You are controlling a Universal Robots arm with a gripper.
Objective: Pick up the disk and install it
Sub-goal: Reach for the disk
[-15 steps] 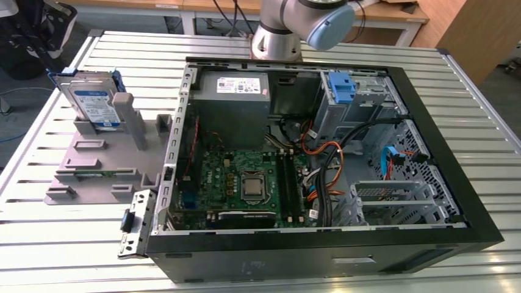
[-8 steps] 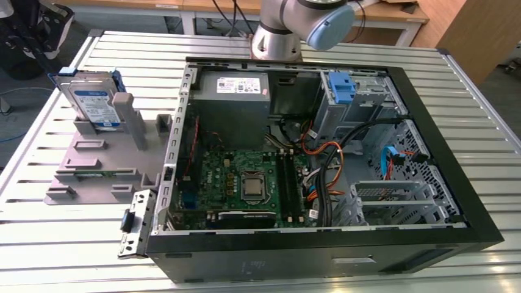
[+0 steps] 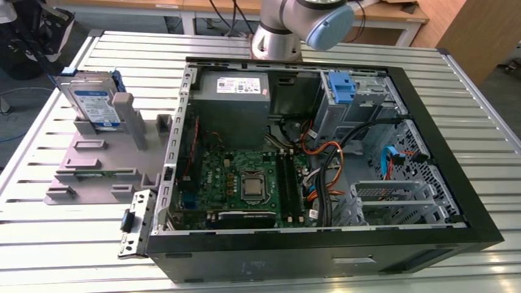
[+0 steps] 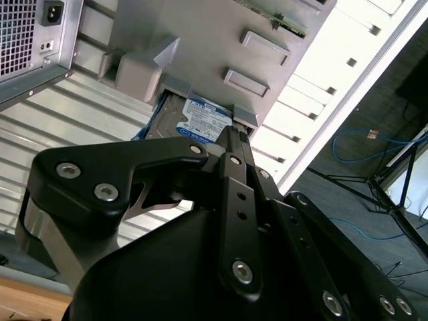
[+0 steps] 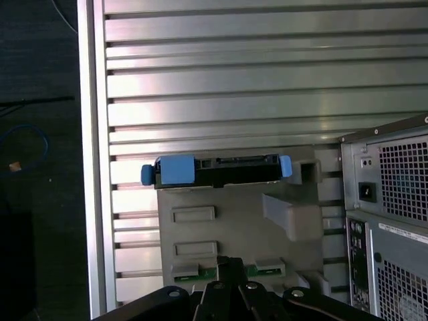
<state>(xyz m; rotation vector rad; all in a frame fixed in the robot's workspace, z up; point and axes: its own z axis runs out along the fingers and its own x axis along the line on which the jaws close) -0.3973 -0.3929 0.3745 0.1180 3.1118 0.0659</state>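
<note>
Disk: we see the disk (image 3: 94,101) standing on edge in the end slot of the grey holder (image 3: 97,162), its blue frame around it.
Holder: on the slatted table (image 3: 146,49), near the edge at the exterior view's left, just beside the computer case (image 3: 456,183).
Gripper: in both wrist views the gripper (image 4: 231,137) hangs above the holder, apart from the disk; we cannot tell whether it is spread or pressed together.
Arm: the arm (image 3: 301,24) rises at the table's far edge, behind the case.
</note>
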